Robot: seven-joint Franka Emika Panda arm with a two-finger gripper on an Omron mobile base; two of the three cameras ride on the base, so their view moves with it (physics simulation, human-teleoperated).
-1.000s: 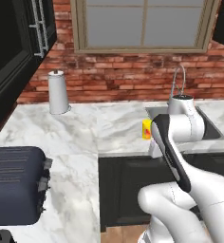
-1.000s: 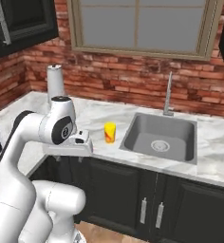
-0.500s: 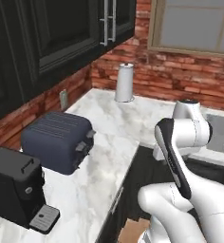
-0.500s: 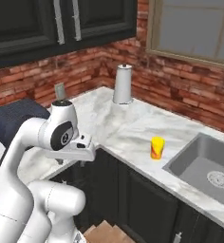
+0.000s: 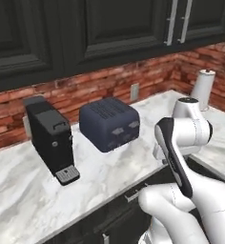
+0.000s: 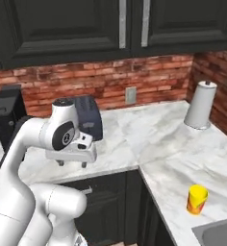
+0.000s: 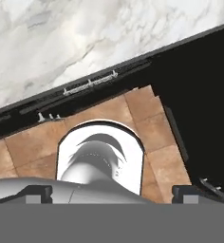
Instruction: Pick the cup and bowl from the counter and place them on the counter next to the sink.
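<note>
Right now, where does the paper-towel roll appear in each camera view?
Left base view: paper-towel roll at upper right, far along the counter.
Right base view: roll at right, by the brick wall.
Hand view: aimed down at the counter edge and floor tiles.
Shared landmark: wall outlet, left of the roll in both base views.

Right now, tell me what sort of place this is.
A home kitchen, rendered. A white marble counter runs over dark cabinet fronts, against a red brick backsplash. On the counter stand a dark blue toaster, a black coffee machine and a paper-towel roll.
</note>
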